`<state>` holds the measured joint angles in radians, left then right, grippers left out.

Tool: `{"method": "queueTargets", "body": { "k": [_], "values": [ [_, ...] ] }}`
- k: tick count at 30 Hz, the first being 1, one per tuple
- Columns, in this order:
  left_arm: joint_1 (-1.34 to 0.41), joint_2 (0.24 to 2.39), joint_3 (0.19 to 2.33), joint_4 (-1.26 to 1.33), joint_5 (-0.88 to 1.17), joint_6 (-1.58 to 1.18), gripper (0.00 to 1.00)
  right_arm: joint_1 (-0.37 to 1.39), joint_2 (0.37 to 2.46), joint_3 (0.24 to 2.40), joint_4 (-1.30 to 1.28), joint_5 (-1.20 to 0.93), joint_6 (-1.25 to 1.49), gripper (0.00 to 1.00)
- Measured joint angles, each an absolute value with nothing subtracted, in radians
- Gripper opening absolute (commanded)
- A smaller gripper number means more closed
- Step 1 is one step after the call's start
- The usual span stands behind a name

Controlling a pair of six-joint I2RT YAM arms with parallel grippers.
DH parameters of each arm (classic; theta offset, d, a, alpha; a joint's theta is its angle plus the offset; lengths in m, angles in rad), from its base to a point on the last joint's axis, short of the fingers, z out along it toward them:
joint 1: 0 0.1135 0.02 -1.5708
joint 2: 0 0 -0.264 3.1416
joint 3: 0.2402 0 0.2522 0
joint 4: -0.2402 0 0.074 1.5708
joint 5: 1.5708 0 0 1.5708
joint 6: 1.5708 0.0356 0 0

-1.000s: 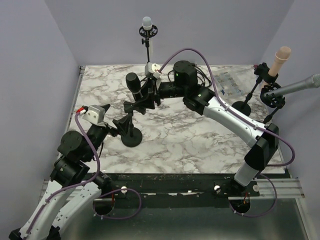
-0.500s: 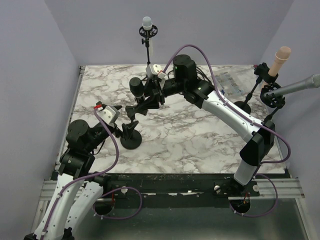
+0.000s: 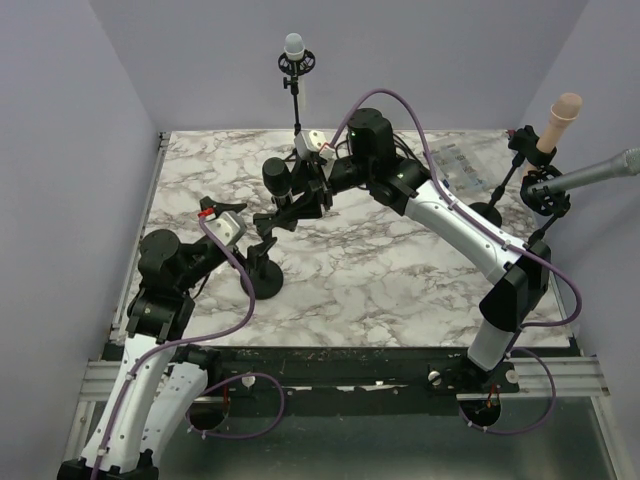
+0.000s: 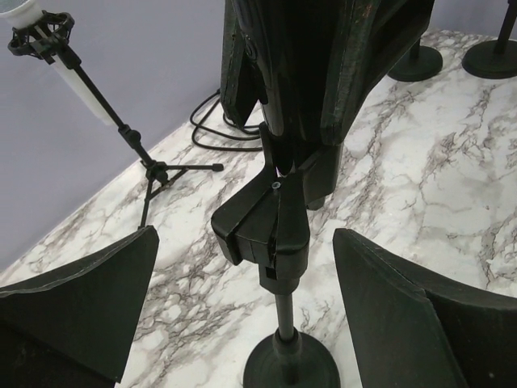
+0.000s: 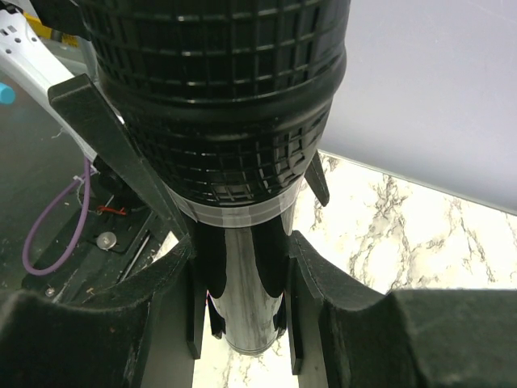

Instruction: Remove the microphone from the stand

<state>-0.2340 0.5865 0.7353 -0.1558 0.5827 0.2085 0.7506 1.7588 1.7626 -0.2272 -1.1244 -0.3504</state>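
The right gripper [image 3: 303, 192] was squeezing the black microphone [image 3: 276, 178], whose tail sat at the clip of the stand [image 3: 262, 278], toward the table's [image 3: 400, 290] left edge. The left gripper [image 3: 248, 245] was spread wide around the stand. It should pinch the stand tight before any pulling.

Right pincer [image 3: 292, 196] around microphone [image 3: 275, 177], above stand [image 3: 263, 282]

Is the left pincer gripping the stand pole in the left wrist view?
No, the left pincer stands open, its fingers clear of the stand pole on both sides, with table showing between.
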Motion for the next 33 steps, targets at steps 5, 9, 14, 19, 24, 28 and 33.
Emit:
{"method": "queueTargets", "body": {
  "k": [5, 9, 14, 19, 24, 28, 33],
  "values": [
    [-0.202, 0.606, 0.732, -0.135, 0.629, 0.214, 0.87, 0.751, 1.759, 1.763, -0.228, -1.127, -0.353, 0.01],
    [-0.196, 0.625, 0.732, -0.129, 0.665, 0.215, 0.86, 0.751, 1.759, 1.765, -0.231, -1.131, -0.354, 0.01],
    [-0.192, 0.653, 0.741, -0.133, 0.708, 0.220, 0.83, 0.751, 1.763, 1.771, -0.236, -1.134, -0.360, 0.01],
    [-0.189, 0.677, 0.749, -0.140, 0.736, 0.224, 0.51, 0.751, 1.771, 1.782, -0.242, -1.139, -0.360, 0.01],
    [-0.189, 0.686, 0.779, -0.175, 0.746, 0.236, 0.00, 0.751, 1.773, 1.783, -0.258, -1.140, -0.360, 0.01],
    [-0.189, 0.664, 0.775, -0.192, 0.733, 0.238, 0.00, 0.751, 1.785, 1.783, -0.287, -1.139, -0.356, 0.01],
    [-0.187, 0.649, 0.770, -0.200, 0.719, 0.234, 0.00, 0.752, 1.786, 1.780, -0.260, -1.093, -0.304, 0.01]
  ]
}}
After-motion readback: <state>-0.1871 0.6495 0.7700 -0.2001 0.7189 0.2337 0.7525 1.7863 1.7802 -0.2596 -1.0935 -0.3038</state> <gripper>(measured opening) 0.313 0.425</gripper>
